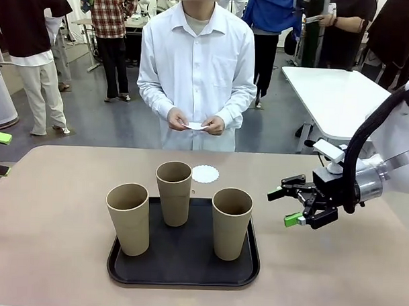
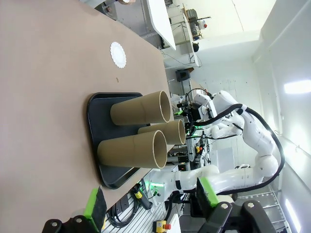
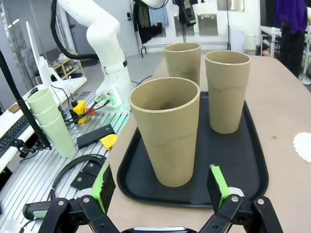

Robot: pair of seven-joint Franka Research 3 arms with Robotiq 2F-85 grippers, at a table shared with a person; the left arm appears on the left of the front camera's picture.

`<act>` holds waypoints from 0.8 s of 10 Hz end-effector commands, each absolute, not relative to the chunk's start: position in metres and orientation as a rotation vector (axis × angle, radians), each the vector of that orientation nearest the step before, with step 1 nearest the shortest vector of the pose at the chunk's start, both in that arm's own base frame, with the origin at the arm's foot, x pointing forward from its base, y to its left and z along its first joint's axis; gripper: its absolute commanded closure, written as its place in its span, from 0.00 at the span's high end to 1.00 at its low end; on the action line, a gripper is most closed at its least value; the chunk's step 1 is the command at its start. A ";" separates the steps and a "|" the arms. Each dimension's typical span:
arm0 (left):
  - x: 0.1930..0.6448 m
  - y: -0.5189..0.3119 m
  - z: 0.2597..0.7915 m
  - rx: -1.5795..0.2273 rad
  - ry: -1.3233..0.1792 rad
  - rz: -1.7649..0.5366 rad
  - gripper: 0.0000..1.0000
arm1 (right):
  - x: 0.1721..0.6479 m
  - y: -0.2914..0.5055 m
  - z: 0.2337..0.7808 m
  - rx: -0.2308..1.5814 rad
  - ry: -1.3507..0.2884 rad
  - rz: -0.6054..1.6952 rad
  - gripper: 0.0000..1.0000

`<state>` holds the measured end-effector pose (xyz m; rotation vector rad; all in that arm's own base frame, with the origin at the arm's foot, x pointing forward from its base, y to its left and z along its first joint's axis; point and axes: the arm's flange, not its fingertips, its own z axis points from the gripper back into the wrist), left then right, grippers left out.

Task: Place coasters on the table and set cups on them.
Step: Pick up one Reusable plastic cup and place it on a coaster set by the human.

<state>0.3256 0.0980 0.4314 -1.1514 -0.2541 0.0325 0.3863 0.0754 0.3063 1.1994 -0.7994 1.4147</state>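
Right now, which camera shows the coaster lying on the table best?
The left wrist view: the coaster lies whole and unobstructed on bare table past the tray. The front view shows it small, right beside the middle cup. The right wrist view catches part of it at the frame border.

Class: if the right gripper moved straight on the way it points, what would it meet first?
Probably the nearest cup on the black tray: in the wrist view it stands centred between the fingers of the open right gripper. Depth is hard to judge.
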 end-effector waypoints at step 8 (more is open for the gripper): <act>0.327 0.099 0.432 -1.169 -0.276 0.027 1.00 | 0.409 0.126 0.267 1.299 -0.860 1.431 1.00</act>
